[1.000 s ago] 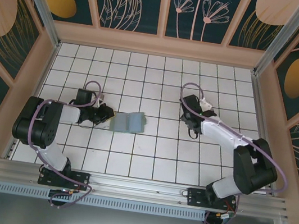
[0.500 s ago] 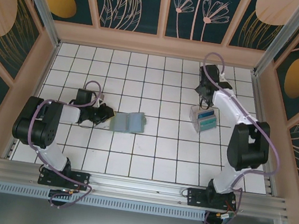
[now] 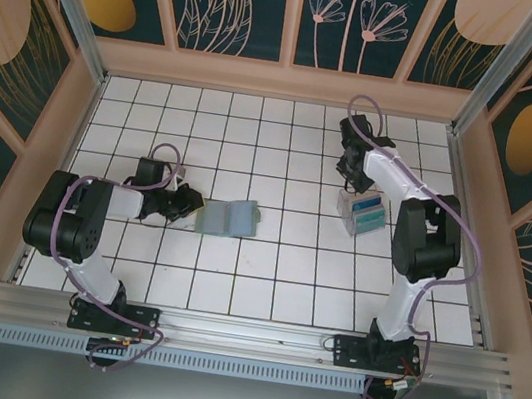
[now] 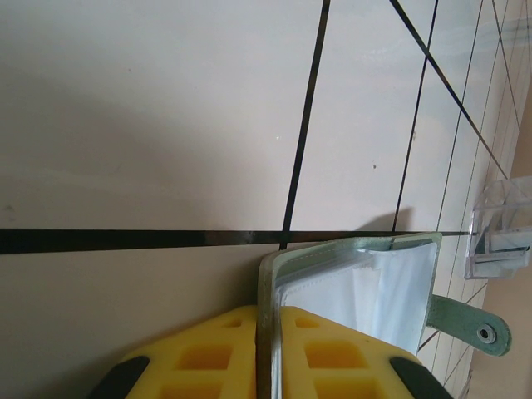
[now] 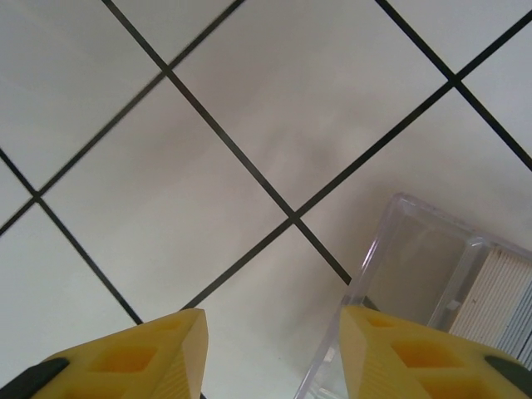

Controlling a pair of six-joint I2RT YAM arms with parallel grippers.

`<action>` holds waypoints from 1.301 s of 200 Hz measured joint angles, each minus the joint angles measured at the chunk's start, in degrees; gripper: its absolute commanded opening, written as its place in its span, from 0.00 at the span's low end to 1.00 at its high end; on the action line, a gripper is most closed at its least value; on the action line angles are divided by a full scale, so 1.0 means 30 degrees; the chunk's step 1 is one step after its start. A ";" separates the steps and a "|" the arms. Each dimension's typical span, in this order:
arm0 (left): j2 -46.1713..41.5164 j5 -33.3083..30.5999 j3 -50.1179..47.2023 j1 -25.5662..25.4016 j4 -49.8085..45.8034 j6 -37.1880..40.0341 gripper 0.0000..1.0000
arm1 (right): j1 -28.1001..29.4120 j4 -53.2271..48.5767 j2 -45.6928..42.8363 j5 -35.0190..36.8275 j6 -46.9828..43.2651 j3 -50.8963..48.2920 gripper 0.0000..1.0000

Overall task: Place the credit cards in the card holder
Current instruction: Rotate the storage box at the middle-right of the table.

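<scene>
One clear tray (image 5: pixel 397 249) sits beside parted right claw (image 5: pixel 270 353); left claw (image 4: pixel 270 366) clamps card holder (image 4: pixel 370 287).

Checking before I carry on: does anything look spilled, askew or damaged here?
Nothing stands out. The cards stand in the clear tray, none spilled; the holder lies on the table, one edge pinched in the left gripper.

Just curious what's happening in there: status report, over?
Left fingers shut on card holder edge. Right fingers open, empty, beside clear tray. Credit cards in tray. Nothing seen blocking.
</scene>
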 measured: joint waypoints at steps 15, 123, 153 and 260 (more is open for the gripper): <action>0.0000 0.0000 0.0000 0.0000 0.0015 -0.0015 0.14 | 0.0095 -0.0153 0.0328 0.0197 0.0007 0.0007 0.45; 0.0022 -0.0044 0.0000 0.0000 0.0087 -0.0073 0.14 | 0.0729 -0.0546 0.1217 0.0408 -0.1836 0.0648 0.12; 0.0022 -0.0051 0.0000 0.0000 0.0087 -0.0080 0.14 | 0.1508 -0.0182 0.1224 0.0197 -0.3344 0.0685 0.05; 0.0022 -0.0066 0.0000 0.0000 0.0095 -0.0146 0.14 | 0.5850 0.0277 0.0889 0.0335 -0.7905 0.0619 0.40</action>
